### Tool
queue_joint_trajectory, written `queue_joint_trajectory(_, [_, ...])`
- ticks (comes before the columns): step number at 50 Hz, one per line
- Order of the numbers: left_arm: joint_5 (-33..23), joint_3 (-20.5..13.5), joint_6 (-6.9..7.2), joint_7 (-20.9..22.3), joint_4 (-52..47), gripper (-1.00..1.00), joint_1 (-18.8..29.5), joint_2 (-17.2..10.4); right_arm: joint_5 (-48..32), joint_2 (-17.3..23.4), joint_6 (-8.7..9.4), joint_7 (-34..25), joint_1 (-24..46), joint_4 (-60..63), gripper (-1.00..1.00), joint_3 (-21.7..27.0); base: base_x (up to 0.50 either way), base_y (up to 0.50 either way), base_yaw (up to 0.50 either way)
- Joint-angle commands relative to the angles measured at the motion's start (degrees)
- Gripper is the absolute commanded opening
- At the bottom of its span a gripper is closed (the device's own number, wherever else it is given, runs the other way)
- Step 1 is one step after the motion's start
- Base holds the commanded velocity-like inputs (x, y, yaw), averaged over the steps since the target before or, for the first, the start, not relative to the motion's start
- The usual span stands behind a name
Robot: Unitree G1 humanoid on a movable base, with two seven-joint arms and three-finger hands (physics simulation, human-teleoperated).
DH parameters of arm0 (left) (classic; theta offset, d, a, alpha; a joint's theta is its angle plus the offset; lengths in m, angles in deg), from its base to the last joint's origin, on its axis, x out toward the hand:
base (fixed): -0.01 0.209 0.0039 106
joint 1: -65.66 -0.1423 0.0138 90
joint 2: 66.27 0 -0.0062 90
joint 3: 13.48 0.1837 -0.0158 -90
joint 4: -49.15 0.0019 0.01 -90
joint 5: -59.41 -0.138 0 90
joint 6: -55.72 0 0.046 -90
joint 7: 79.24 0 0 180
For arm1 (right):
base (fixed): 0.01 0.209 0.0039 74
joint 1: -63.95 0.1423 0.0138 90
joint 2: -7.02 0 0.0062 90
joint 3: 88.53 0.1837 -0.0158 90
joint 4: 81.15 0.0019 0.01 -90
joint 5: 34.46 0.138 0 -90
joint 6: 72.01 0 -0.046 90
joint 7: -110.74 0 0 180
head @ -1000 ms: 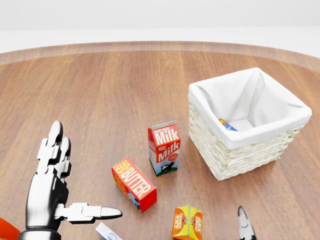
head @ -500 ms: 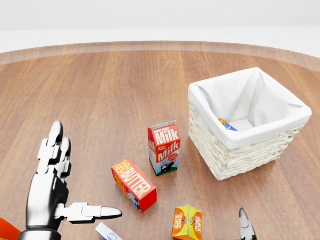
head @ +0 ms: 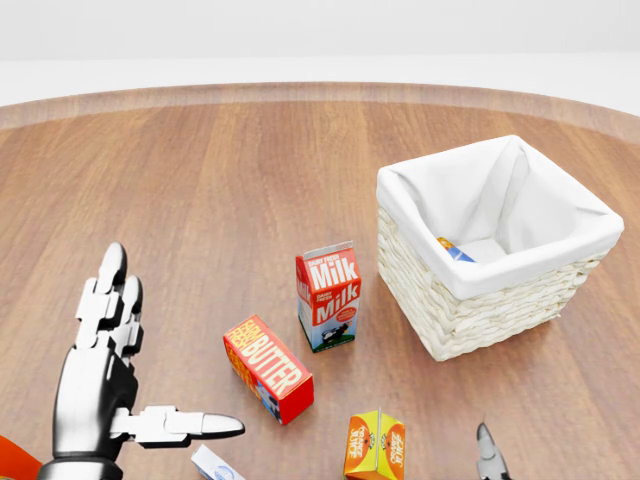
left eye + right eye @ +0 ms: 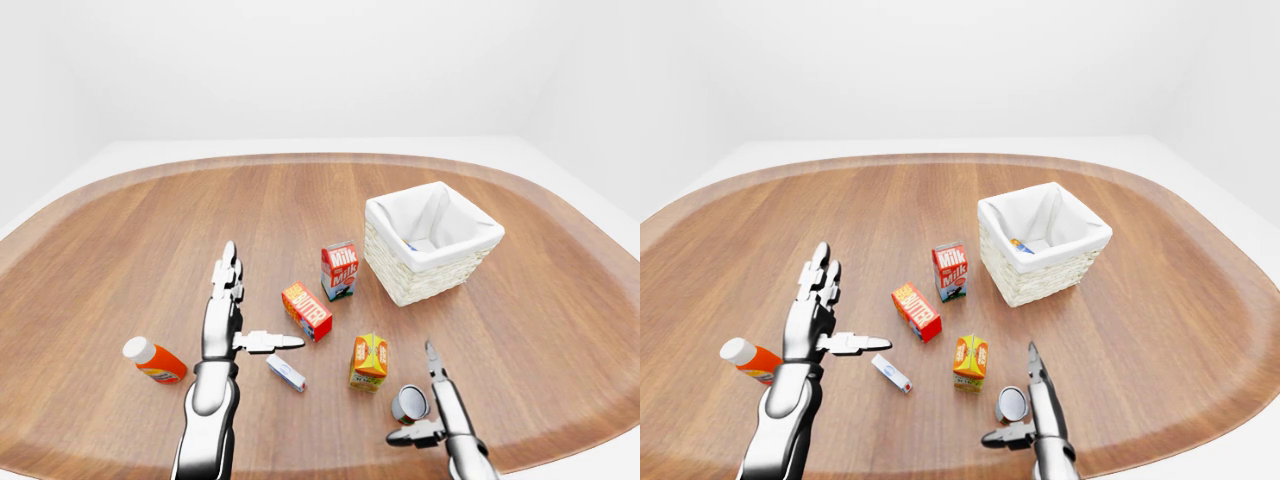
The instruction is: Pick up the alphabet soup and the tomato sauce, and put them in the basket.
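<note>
Standing upright, silver-ended can (image 4: 410, 403) just left of right hand (image 4: 440, 410), between spread forefinger and thumb, fingers unclenched, left hand (image 4: 226, 318) splayed, holding nothing, basket (image 4: 432, 243) well apart.

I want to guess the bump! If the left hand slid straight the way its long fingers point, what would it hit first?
Probably nothing: the left hand points up the bare table; the milk carton stands well right.

Left hand (image 4: 227, 318) raised, fingers spread, thumb sideways; right hand (image 4: 436, 405) low, seemingly open
</note>
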Motion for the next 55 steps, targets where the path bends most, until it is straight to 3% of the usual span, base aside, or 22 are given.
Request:
queue_joint_trajectory(1, [0.3,-0.4,0.00,-0.4,-0.6,1.00,0.0,0.1,0.0,0.2,0.00,0.5,1.1,-2.8,1.00,0.2,0.00,0.00,0.00])
queue_joint_trajectory(32, [0.4,-0.4,0.00,-0.4,-0.1,1.00,0.0,0.0,-0.1,0.6,0.00,1.4,3.8,-8.8,1.00,-0.6,0.00,0.00,0.00])
queue_joint_trajectory(33, [0.4,-0.4,0.00,-0.4,-0.1,1.00,0.0,0.1,-0.2,0.6,0.00,1.4,3.7,-8.7,0.64,-0.7,0.00,0.00,0.00])
queue_joint_trajectory(35, [0.4,-0.5,0.00,-0.4,-0.1,1.00,0.0,0.1,-0.3,0.5,0.00,1.2,3.3,-7.9,-1.00,-0.9,0.00,0.00,0.00])
queue_joint_trajectory(55, [0.3,-0.5,0.00,-0.4,0.5,1.00,0.2,0.0,-1.8,-0.2,0.00,-0.4,-2.8,6.5,-1.00,-2.6,0.00,0.00,0.00])
